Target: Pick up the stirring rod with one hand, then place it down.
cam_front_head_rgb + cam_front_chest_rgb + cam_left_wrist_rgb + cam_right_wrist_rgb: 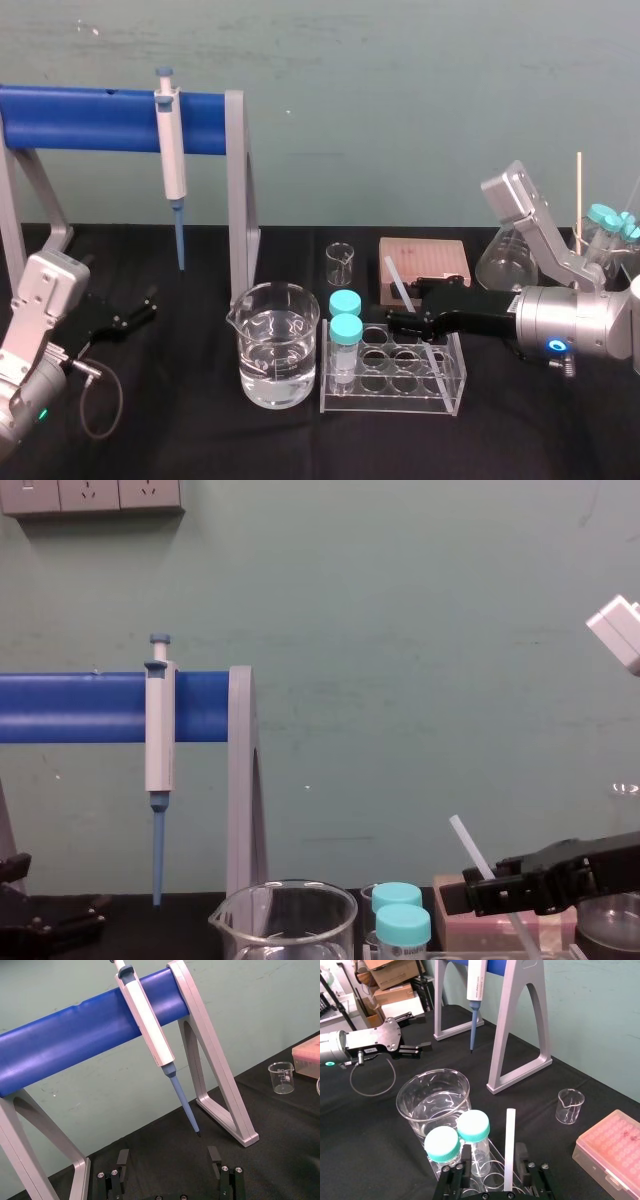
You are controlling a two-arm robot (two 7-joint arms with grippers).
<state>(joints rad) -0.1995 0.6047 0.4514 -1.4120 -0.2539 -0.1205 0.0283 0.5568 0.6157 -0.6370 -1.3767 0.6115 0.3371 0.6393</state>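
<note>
the tube rack (392, 404) sits right under the right claw (398, 321), still closing on the tilted stirring rod (396, 276); the beaker (278, 350) stands just left of it. the left claw (141, 306) rests released, well apart, over open table (180, 440).

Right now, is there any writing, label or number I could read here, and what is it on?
No text is legible.
Pipette: print along its body, too blurred to read.
Small beaker: scale marks, too small to read.
Left claw: white label on its body, too small to read.
</note>
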